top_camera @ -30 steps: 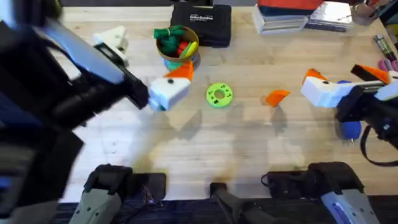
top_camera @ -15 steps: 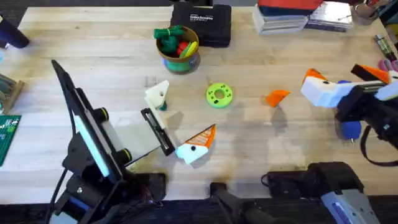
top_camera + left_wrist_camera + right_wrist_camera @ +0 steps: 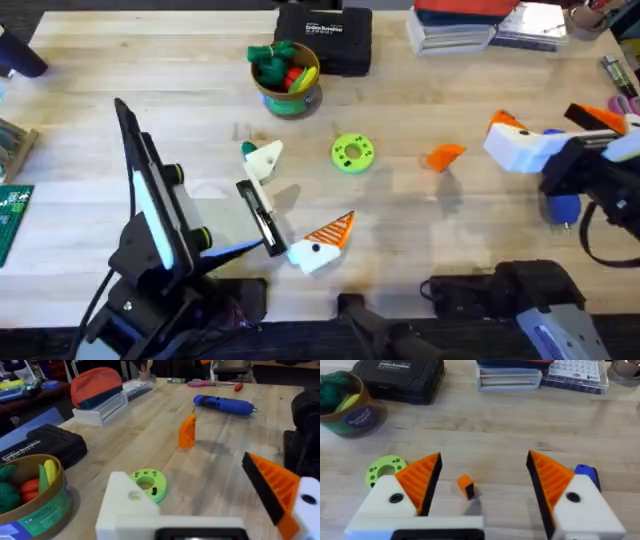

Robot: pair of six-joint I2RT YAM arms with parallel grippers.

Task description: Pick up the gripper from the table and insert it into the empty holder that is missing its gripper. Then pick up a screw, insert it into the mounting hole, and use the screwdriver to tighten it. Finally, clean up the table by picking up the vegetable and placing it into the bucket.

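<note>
In the overhead view, the left gripper (image 3: 292, 200) is reaching in from the lower left with its fingers spread wide. One finger is carrying an orange ribbed pad; the other is ending in a bare white holder (image 3: 263, 159). The loose orange wedge (image 3: 444, 156) is lying on the worktop (image 3: 400, 260) right of centre, just beside a green disc (image 3: 352, 153). At the right edge the right gripper (image 3: 560, 128) is hovering spread open, and the blue screwdriver (image 3: 563, 208) is peeking out from under its arm. The bucket (image 3: 290, 99) is sitting at upper centre, next to a black case (image 3: 325, 38) whose white lettering is too small to read.

In the left wrist view, the bare holder (image 3: 127, 505) is showing at lower left, with the wedge (image 3: 187, 431) standing beyond it and the screwdriver (image 3: 224, 404) lying farther off. The case (image 3: 42, 445) label is reading "Cordless Screwdriver".

In the right wrist view, both padded fingers are standing apart, with the wedge (image 3: 465, 486) lying between them. The bucket (image 3: 350, 410) is bearing a blue label that I can only partly read.
</note>
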